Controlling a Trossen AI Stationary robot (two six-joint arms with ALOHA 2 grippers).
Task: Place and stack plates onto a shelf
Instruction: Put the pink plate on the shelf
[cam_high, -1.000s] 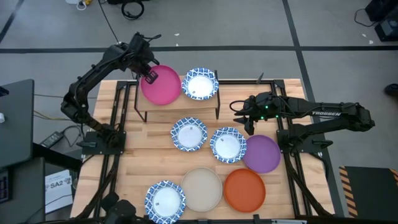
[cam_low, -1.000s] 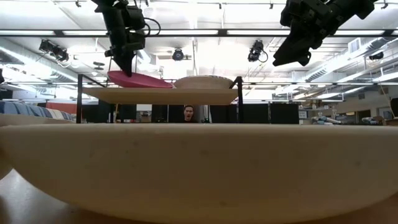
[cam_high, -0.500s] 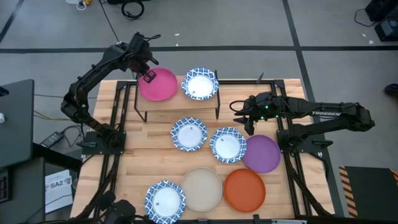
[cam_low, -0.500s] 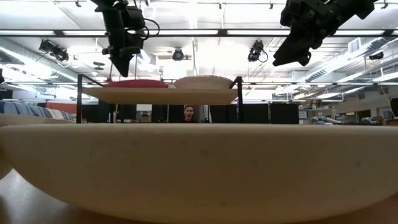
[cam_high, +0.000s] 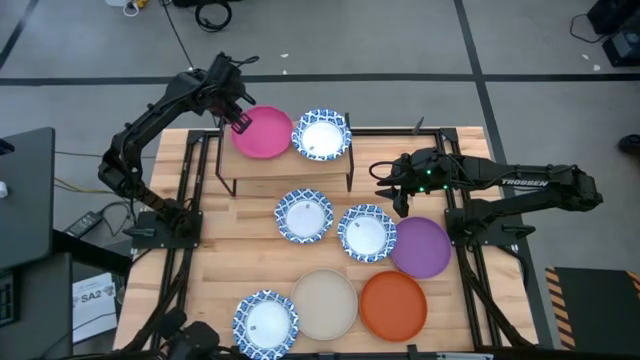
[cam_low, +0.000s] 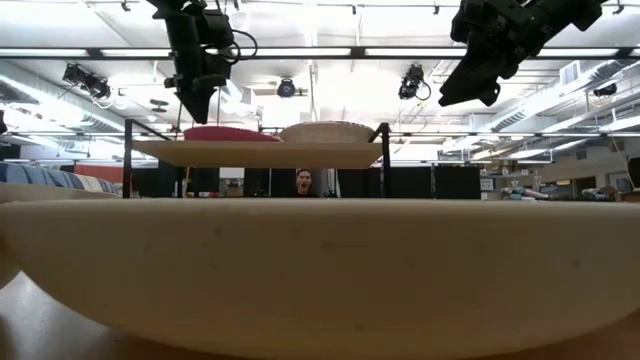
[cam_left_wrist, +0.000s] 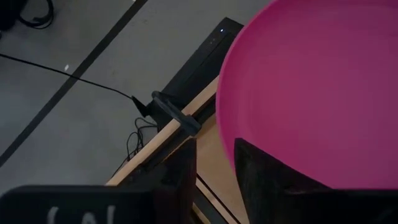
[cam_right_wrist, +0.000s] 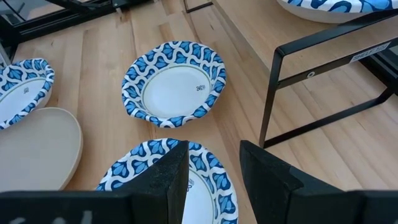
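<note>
Two of the eight plates are on the shelf (cam_high: 286, 158), which stands at the 12 o'clock edge of the table (cam_high: 215, 240). The pink plate (cam_high: 263, 133) lies on the shelf's 9 o'clock half and a blue-rimmed plate (cam_high: 321, 135) on its 3 o'clock half, side by side and nearly touching.

The low view shows the pink plate flat on the shelf top. The left gripper (cam_high: 238, 122) sits at that plate's 9 o'clock rim. In the left wrist view its fingers (cam_left_wrist: 180, 171) stand parted with the rim in the gap, and I cannot tell whether they grip it or only bracket it; it looks like a release.

Six plates are left on the table. Two blue-rimmed ones (cam_high: 304, 215) (cam_high: 366, 232) lie near the middle. The purple plate (cam_high: 421, 246) is at 3 o'clock. The orange plate (cam_high: 393, 305), the beige plate (cam_high: 323, 303) and another blue-rimmed plate (cam_high: 266, 321) run along the 6 o'clock edge. With the shelf's two spots taken, the rest will likely have to be stacked on these two.

The right gripper (cam_high: 401, 196) hangs above the table, between the shelf and the purple plate, jaws partly open and empty.

Every plate is round, so none has a long axis, and all lie bowl side up.
</note>
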